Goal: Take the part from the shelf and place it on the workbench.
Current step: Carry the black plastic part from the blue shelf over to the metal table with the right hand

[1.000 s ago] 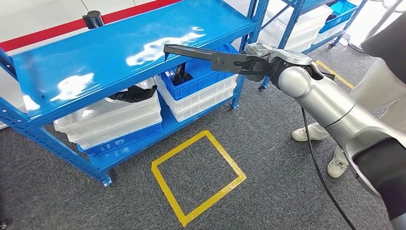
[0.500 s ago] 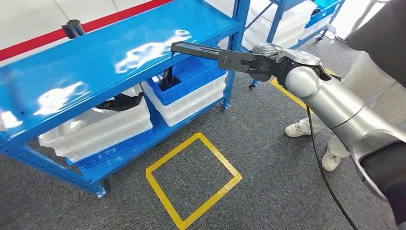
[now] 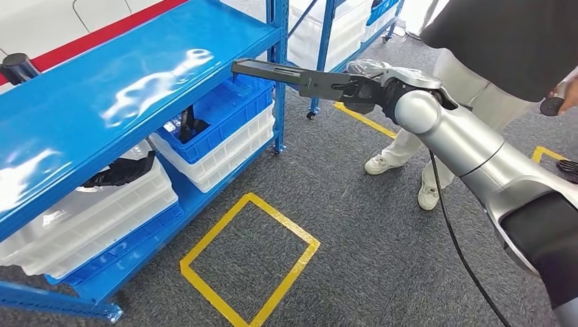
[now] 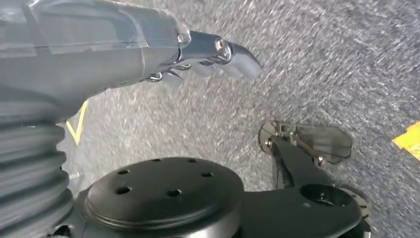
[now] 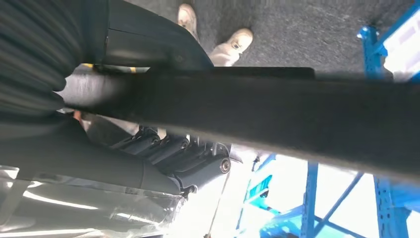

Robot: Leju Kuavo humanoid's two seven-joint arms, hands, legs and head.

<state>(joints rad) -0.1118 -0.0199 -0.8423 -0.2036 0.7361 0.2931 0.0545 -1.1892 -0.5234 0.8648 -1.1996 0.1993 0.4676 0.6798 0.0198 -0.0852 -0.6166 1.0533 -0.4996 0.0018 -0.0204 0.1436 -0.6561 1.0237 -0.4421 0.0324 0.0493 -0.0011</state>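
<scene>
right hand (image 3: 371, 88): fingers wrapped round one end of the part, arm stretched forward
part (image 3: 290, 73): long flat black bar, sticks out level from the right hand toward the shelf, free end over the edge of the top board; in the right wrist view it runs as a dark band (image 5: 277, 109) beside the fingers (image 5: 168, 148)
left hand (image 4: 208, 54): hangs over grey carpet, fingers bent inward, nothing in them
shelf (image 3: 123, 88): blue, ahead of the right hand
blue bin (image 3: 225, 112): below the part, on white crates
person (image 3: 477, 75): just behind the right hand, white shoes
</scene>
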